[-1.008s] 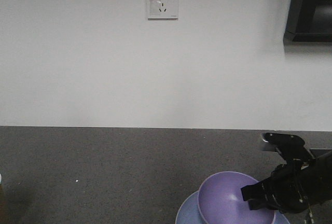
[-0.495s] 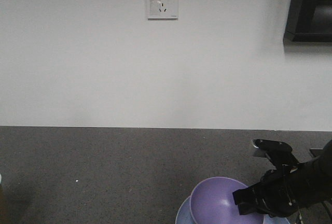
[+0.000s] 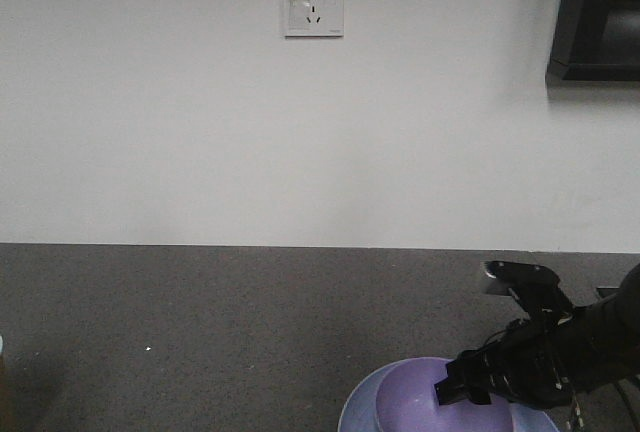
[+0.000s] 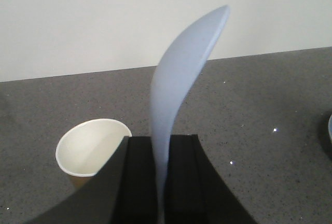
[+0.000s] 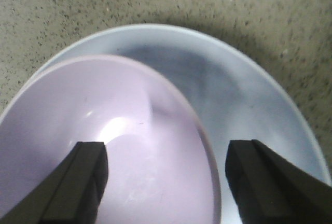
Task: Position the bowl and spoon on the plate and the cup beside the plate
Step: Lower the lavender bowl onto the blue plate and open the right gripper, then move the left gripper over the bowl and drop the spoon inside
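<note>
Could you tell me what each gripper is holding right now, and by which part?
The left gripper clamps the spoon by its lower end. The right gripper is open astride the rim of the bowl, gripping nothing.

right arm (image 3: 585,352): bulky black casing, pale grey tab on top
right gripper (image 5: 166,182): two black wedge-shaped fingers
left gripper (image 4: 161,177): flat matte-black fingers

Right wrist view: the bowl (image 5: 104,146) hides the 9 o'clock half of the plate (image 5: 249,105), and the edge at 6 o'clock crops both, along with the right gripper (image 5: 176,182). Front view: at 5 o'clock the lower edge cuts off bowl and plate alike. Left wrist view: the left gripper (image 4: 161,151) hides the handle end of the spoon (image 4: 179,73) and, at 8 o'clock, the base of the cup (image 4: 91,146).
</note>
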`<state>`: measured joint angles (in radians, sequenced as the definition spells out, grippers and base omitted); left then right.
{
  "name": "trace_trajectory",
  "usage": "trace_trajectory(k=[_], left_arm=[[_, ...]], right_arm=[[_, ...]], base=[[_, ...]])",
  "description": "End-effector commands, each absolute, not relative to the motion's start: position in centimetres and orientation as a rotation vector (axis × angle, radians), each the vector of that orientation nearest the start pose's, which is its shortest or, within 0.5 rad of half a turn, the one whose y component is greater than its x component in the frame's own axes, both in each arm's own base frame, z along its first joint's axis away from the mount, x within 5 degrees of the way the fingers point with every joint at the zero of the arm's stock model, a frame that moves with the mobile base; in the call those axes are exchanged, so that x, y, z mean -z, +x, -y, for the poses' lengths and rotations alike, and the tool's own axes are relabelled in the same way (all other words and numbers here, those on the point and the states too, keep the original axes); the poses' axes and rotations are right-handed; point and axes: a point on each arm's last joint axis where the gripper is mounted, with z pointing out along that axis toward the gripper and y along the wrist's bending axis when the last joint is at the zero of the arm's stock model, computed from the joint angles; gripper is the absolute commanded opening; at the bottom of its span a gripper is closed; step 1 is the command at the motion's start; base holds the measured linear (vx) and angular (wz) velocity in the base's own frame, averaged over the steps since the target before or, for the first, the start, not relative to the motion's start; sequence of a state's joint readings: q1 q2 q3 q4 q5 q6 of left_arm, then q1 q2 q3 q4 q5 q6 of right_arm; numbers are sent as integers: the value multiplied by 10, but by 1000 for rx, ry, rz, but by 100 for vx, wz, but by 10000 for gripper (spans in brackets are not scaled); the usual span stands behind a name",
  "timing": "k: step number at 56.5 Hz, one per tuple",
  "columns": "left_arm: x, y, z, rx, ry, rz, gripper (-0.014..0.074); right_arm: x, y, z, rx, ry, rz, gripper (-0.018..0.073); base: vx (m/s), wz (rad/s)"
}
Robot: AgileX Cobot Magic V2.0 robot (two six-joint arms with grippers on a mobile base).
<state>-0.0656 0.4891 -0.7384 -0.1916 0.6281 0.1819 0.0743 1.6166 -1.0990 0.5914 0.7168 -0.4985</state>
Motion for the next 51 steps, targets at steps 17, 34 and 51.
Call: trace_trajectory(k=[17,34,51], left_arm=[[-377,84,16,143,148,-1805,0],[-374,98,20,139,236,-1897,0],[-412,159,55,494,462,-1933,0]], right_arm=[[-358,299,-38,-169,-350,-2256,443],[-399,224,-24,-26,-308,-2035,-14],[-360,179,-20,-19,-292,-2021,-10]], base=[[0,0],[0,0],[0,0]])
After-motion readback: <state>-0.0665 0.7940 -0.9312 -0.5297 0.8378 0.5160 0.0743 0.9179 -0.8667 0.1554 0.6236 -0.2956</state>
